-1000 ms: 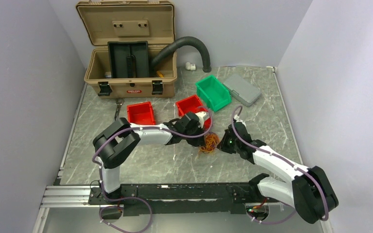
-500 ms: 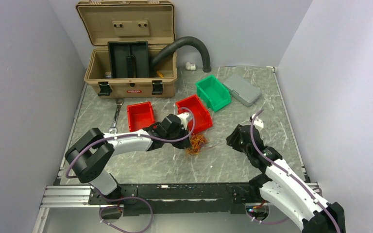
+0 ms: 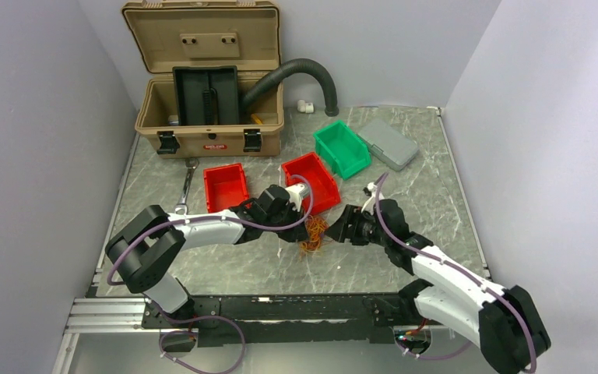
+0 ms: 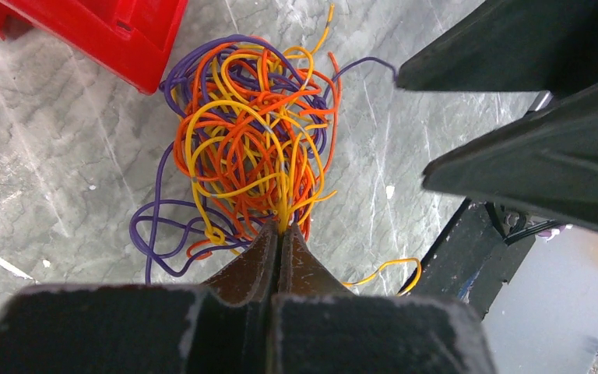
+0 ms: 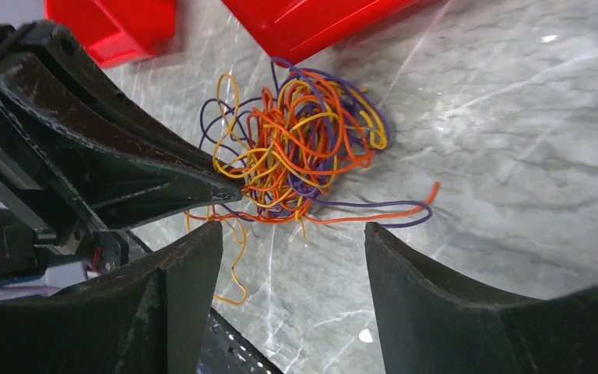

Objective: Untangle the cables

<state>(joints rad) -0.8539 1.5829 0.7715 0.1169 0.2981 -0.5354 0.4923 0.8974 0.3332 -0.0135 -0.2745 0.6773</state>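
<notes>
L gripper (image 4: 280, 230) pinched shut on what looks like one yellow strand of the cables (image 4: 253, 148), tangled on the table (image 3: 405, 179) by a red bin (image 4: 109, 39), likely as anchor, while R gripper (image 5: 292, 234), spread wide & empty, faces them to pull.

Glossy plastic insulation in orange, yellow and purple coats the thin cables (image 4: 253, 148). The table top (image 3: 428, 167) is smooth, grey and marble-patterned with a faint sheen. The red bins (image 3: 226, 185) are shiny plastic. The left gripper's fingers (image 4: 253, 265) are matt black and scuffed.
</notes>
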